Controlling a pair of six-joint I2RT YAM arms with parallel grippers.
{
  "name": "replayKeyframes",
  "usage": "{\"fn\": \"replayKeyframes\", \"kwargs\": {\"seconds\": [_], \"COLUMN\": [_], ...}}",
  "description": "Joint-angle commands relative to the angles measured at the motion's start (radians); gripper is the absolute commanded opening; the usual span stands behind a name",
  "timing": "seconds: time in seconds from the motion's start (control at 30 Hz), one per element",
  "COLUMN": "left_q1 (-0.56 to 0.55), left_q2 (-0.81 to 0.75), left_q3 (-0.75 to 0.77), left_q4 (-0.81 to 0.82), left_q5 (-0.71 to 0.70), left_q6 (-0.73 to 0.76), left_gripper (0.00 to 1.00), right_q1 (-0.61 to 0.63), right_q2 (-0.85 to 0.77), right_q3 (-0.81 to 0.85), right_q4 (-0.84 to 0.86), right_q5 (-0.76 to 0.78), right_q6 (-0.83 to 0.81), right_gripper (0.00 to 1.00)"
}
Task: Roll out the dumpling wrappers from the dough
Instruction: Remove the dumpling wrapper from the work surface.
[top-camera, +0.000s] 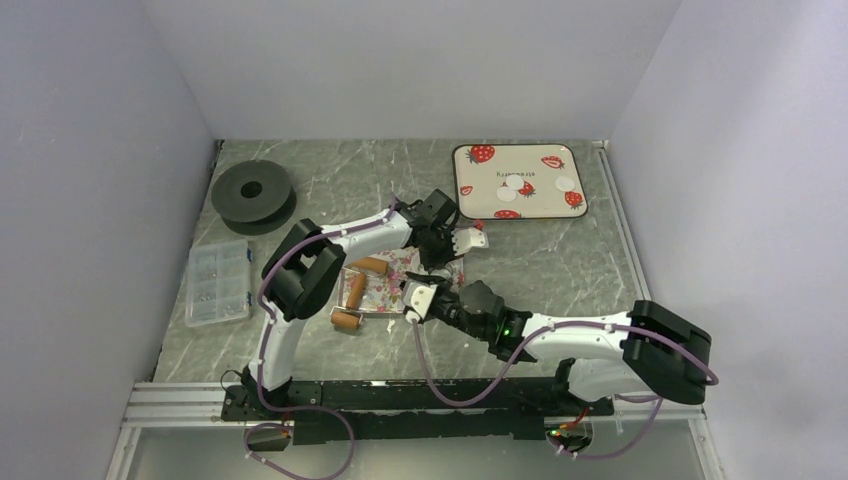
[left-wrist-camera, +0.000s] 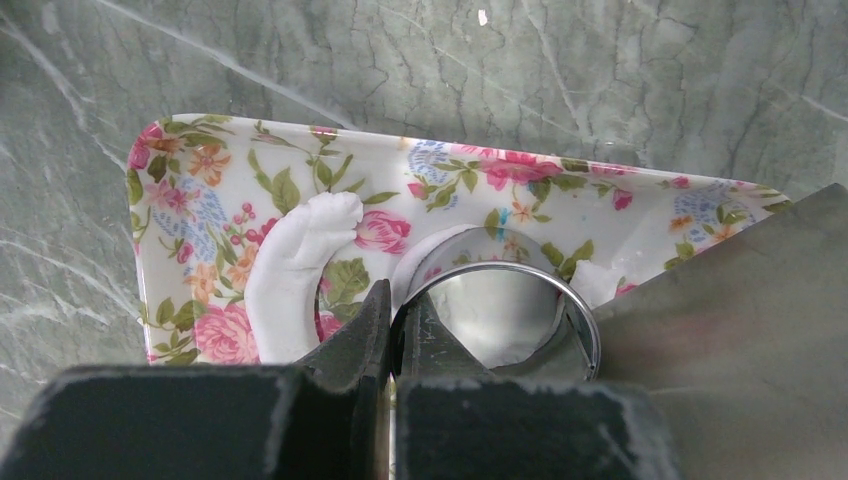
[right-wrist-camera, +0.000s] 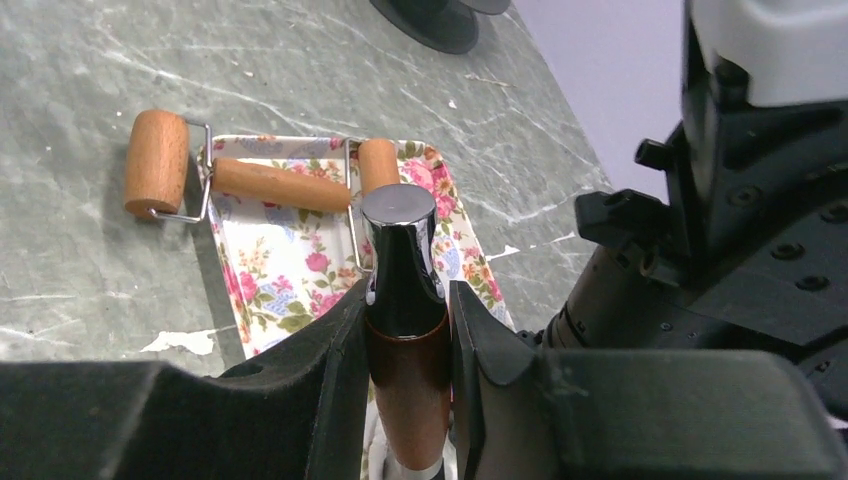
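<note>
While poised over the floral tray (left-wrist-camera: 300, 135) at mid-table, had the left gripper (left-wrist-camera: 392, 312) pinched almost fully shut across the thin wall of the metal ring cutter (left-wrist-camera: 560, 290), one jaw inside the ring and one outside, a grip that looked made for pressing straight down. Had the ring sitting flat on the white dough (left-wrist-camera: 495, 340) toward the tray's right end, dough showing inside it and around its rim, so judged this the cutting step. Saw a curved dough scrap (left-wrist-camera: 290, 265) lying just left of the ring, apart from it. Had the right gripper (right-wrist-camera: 408, 305) closed part-way onto the wooden handle of a scraper (right-wrist-camera: 398, 225), chrome cap poking out past the jaws; had its flat metal blade (left-wrist-camera: 720, 330) angled in from the right, edge touching or just beside the ring, too close to call, probably to steady the dough or get under the cut round. Found the double-headed wooden roller (right-wrist-camera: 280, 185) lying across the tray's left end, one head over the tray, the other out on the marble tabletop (right-wrist-camera: 80, 260), clear of both arms. Spotted the dumpling wrappers (top-camera: 566, 183) on the strawberry tray (top-camera: 545, 205) at the far right: a few white rounds, laid flat. Reckoned little dough left to cut. Flagged one risk: the round sticking inside the ring on the lift.
</note>
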Motion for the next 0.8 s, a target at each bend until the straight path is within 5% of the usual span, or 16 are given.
{"fn": "replayKeyframes", "kwargs": {"seconds": [0.0, 0.77], "left_q1": [-0.024, -0.049], "left_q2": [0.021, -0.007], "left_q3": [-0.087, -0.121], "left_q4": [-0.014, 0.016], "left_q5": [-0.009, -0.042], "left_q6": [-0.029, -0.001], "left_gripper": [0.0, 0.0], "right_q1": [-0.014, -0.028], "right_q2": [-0.024, -0.064], "right_q3": [-0.045, 0.002], "right_q4": [0.071, 0.14], "right_q5": [-0.074, -0.169], "right_q6": [0.17, 0.293], "right_gripper": [0.0, 0.0]}}
